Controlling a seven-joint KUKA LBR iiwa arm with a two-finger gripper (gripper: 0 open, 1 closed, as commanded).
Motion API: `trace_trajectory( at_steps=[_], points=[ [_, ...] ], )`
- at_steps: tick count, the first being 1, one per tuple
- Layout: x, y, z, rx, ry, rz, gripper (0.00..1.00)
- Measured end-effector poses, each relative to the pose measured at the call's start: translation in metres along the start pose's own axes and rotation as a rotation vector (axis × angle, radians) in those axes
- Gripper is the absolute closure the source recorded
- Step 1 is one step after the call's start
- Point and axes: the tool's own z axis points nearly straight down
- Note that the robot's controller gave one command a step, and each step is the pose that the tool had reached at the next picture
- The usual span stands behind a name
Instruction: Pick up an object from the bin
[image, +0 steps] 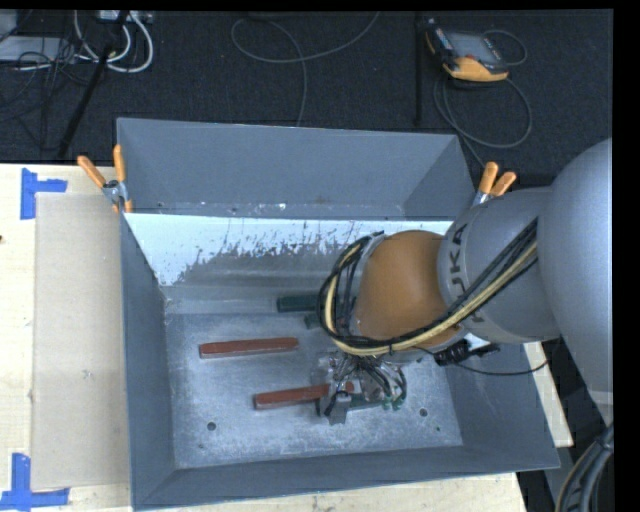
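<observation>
Gripper (343, 398) at 5 o'clock in bin (150, 380), at end of lower brown stick (285, 399), another stick (248, 347) toward 10, I can't tell if it's clamped

Dark carpet floor (350, 90) behind, loose cables (128, 48) strewn, orange-black device (470, 58); pale wooden tabletop (75, 330) left.

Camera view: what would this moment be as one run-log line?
gripper: at right end of lower brown bar | upper brown bar: lying apart | dark green piece: farther back in bin | hold: cannot tell
</observation>
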Motion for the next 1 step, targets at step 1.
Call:
trace_trajectory(
  at_steps=[1],
  points=[
    [0.0463,-0.0002,-0.1433,0.003,-0.014,-0.215,1.00]
  ],
)
